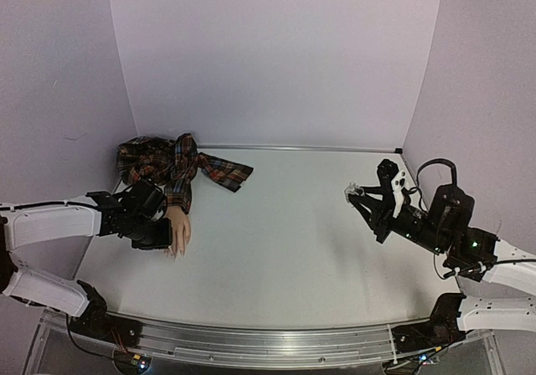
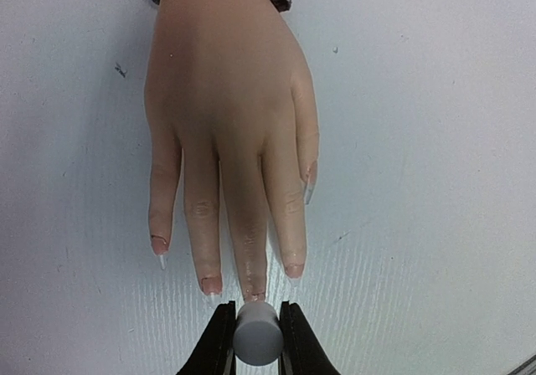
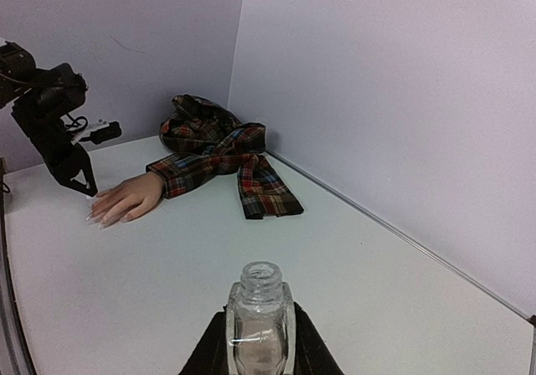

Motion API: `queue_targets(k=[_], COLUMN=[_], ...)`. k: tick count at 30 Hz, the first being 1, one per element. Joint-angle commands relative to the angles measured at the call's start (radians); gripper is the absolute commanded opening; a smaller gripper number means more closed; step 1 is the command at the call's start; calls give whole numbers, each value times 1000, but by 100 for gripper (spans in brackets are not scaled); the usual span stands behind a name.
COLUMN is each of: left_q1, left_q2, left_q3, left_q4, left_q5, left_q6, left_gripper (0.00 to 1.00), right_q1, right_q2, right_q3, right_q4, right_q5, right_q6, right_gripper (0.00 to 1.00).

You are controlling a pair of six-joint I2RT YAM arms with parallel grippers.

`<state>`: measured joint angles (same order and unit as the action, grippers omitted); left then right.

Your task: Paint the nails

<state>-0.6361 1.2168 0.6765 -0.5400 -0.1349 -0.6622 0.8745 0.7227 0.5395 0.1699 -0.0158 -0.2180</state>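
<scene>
The flesh-coloured mannequin hand [image 1: 178, 226] lies palm down at the table's left, fingers toward the near edge, its wrist in a plaid sleeve [image 1: 180, 170]. The nails [image 2: 211, 285] show as small pale pink tips with clear points. My left gripper [image 2: 256, 325] is shut on a round white cap [image 2: 256, 335], held just above the middle finger's tip [image 2: 254, 295]; whatever hangs below the cap is hidden. At the right, my right gripper [image 3: 260, 346] is shut on a small clear bottle [image 3: 260, 312] with its neck open, raised above the table [image 1: 276, 249].
The plaid shirt [image 3: 219, 145] is bunched in the far left corner, one strip trailing toward the middle. Pale walls close in the left, back and right sides. A metal rail [image 1: 268, 341] runs along the near edge.
</scene>
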Motion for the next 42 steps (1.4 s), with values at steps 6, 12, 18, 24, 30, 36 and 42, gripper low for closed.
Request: queue_targets(k=[6,12,18,24,30,36,42], left_q1=[-2,-2,-2,-2,-2,-2,-2], left_q2=[11,21,23,33,39,24,43], left_q3=[32,34,26,29,28,17,20], left_q4=[32,37,45,51,41,30,30], left_q5=[-37,-30,-8,-5,3,5,3], left_q6=[28,35,32,35,26,11,7], left_gripper=[0,0,0,0,0,0,0], right_q1=[-6,-6,-8,-9,-9,-11,-11], right_q2=[-4,-12,-8,-5,-9,-2,-7], right_q3=[3,1,1,2,-1,2,1], right_q4=[42,40,42,42,42,43,43], right_q5=[-4,-2,-4,-6,-6,-11,-11], right_q6=[7,7,7,6,8,7,10], right_gripper=[0,0,0,0,0,0,0])
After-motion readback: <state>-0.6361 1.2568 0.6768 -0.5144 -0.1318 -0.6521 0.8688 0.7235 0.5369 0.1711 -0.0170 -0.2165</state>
